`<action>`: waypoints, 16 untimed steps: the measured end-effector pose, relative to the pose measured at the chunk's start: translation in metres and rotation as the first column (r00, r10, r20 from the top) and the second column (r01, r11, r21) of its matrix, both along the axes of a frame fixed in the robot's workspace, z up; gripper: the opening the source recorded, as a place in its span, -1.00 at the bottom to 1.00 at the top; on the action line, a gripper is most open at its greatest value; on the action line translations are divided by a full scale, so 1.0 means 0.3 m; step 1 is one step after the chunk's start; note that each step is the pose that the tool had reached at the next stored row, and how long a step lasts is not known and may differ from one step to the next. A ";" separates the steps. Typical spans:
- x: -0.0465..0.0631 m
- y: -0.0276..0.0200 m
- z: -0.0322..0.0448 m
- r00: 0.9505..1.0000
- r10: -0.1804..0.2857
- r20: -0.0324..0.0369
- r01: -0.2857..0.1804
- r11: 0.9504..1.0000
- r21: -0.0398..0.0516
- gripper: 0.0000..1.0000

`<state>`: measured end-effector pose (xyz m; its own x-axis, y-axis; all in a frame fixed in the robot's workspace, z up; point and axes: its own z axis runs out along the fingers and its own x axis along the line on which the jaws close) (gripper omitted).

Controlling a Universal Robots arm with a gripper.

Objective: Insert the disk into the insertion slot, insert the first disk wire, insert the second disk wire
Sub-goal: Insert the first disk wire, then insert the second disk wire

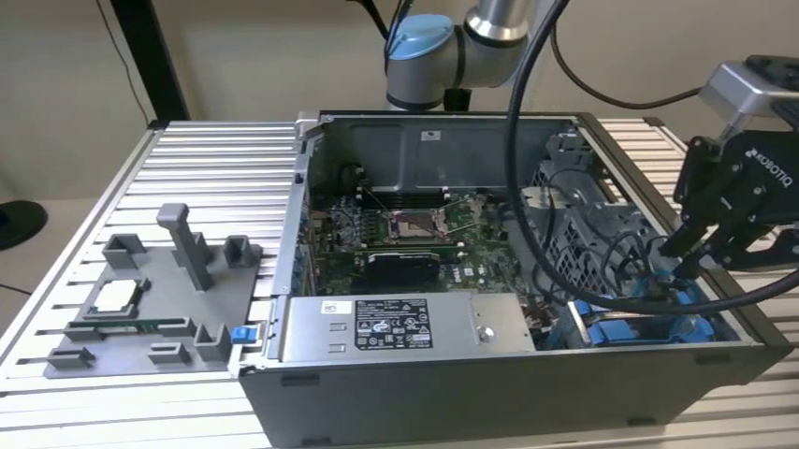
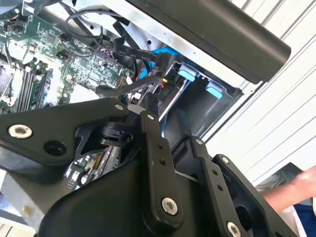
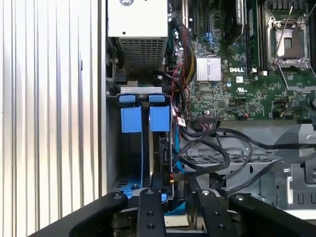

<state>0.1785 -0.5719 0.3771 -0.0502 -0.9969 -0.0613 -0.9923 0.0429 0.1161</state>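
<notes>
My gripper (image 1: 683, 267) reaches down into the open computer case at the exterior view's right. Its black fingers (image 2: 152, 116) look shut on a black wire connector (image 2: 159, 83) with red and yellow leads. That connector sits against the end of the disk (image 3: 164, 154). The disk stands on edge in the insertion slot (image 3: 132, 148), between bright blue rails (image 3: 159, 118). From outside, the slot's blue plastic (image 1: 631, 332) shows just below the fingertips. In the first wrist view the gripper (image 3: 171, 190) hangs right over the disk's end.
Black cables (image 3: 222, 148) loop beside the slot. The grey labelled power-supply box (image 1: 374, 327) lies along the case front, the motherboard (image 1: 399, 243) behind it, and a perforated cage (image 1: 587, 215) beside that. A grey fixture plate (image 1: 150, 299) holds parts outside. A hand (image 2: 303, 182) shows nearby.
</notes>
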 end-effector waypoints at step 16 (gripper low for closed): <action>0.000 0.000 0.018 1.000 0.000 -0.002 0.000 1.000 0.000 1.00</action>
